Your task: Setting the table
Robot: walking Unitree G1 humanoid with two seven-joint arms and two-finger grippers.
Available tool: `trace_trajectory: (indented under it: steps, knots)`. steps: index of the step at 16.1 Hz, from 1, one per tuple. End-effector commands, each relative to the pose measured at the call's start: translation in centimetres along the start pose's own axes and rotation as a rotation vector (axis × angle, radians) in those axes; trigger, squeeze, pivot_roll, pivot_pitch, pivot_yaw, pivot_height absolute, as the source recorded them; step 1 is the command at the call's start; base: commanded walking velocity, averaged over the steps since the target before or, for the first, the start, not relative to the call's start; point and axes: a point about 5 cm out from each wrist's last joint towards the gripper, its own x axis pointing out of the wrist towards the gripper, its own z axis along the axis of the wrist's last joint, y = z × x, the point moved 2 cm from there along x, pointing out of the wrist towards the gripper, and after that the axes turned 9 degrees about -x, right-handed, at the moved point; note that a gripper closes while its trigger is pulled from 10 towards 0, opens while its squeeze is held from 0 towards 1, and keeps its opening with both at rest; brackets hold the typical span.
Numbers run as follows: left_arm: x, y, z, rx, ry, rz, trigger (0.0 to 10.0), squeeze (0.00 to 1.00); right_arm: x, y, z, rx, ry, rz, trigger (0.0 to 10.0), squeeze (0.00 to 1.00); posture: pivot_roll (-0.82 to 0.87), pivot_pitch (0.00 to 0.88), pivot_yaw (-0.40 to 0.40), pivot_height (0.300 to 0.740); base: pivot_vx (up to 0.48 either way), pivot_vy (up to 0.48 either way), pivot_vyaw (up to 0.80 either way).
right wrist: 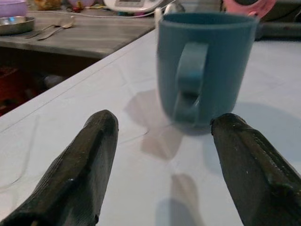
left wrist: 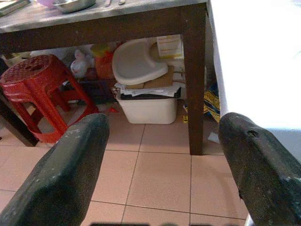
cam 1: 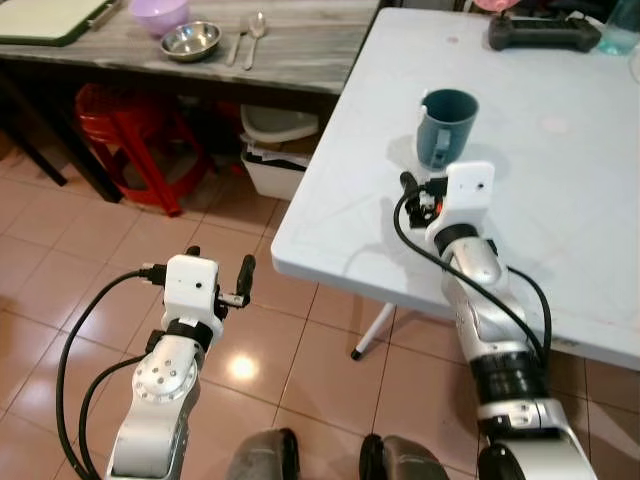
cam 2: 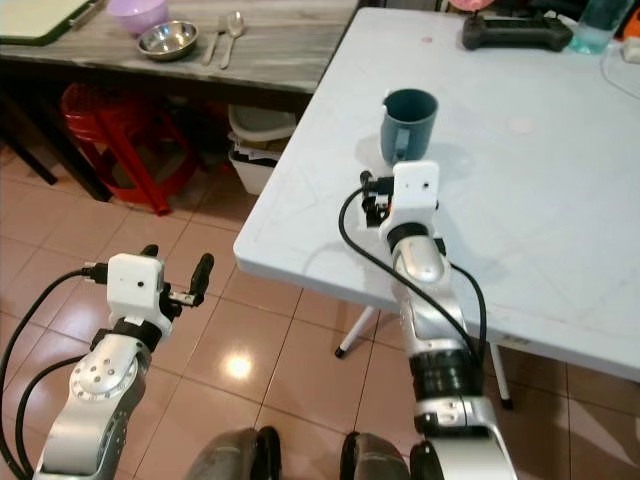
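Blue mug (cam 1: 446,126) upright on white bench (cam 1: 560,200), upper right. Right hand (right wrist: 162,165) spread just short of mug, handle facing it. Left hand (left wrist: 160,160) spread over floor, lower left. Steel bowl (cam 1: 191,40), fork, spoon on wooden bench (cam 1: 290,50), upper left; red stool (cam 1: 130,125) beneath.

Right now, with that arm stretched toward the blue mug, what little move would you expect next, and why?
Probably the right tool eases straight forward. Its fingers stand open, short of the blue mug, which sits upright on the white table with its handle facing them. Nothing is gripped yet. The left tool hangs open over the floor.
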Motion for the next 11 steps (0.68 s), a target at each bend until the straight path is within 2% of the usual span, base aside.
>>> trace_trajectory:
  steps: [1,7,8,9,11]
  knots:
    - [-0.3,0.1,0.0,0.006,0.009,-0.009,10.0,0.00,0.4,-0.2,0.4,-0.009,-0.009,-0.020,10.0,0.00,0.06,0.176,0.079,0.740,0.000,0.000,0.00]
    - [-0.3,-0.1,0.1,0.001,0.013,-0.017,10.0,0.00,2.3,-1.0,1.9,-0.010,-0.035,-0.070,9.9,0.00,0.06,0.183,0.077,0.740,0.000,0.000,0.00]
    - [-0.3,-0.1,0.1,-0.001,0.014,-0.018,10.0,0.00,2.8,-1.0,2.1,-0.013,-0.034,-0.074,2.7,0.00,0.06,0.187,0.078,0.740,0.000,0.000,0.00]
    - [-0.3,-0.1,0.1,0.000,0.015,-0.019,10.0,0.00,3.0,-1.0,2.2,-0.015,-0.031,-0.075,0.0,0.00,0.06,0.189,0.078,0.740,0.000,0.000,0.00]
    - [-0.3,-0.1,0.1,0.000,0.016,-0.021,10.0,0.00,3.5,-0.9,2.3,-0.014,-0.023,-0.073,0.0,0.00,0.06,0.194,0.076,0.740,0.000,0.000,0.00]
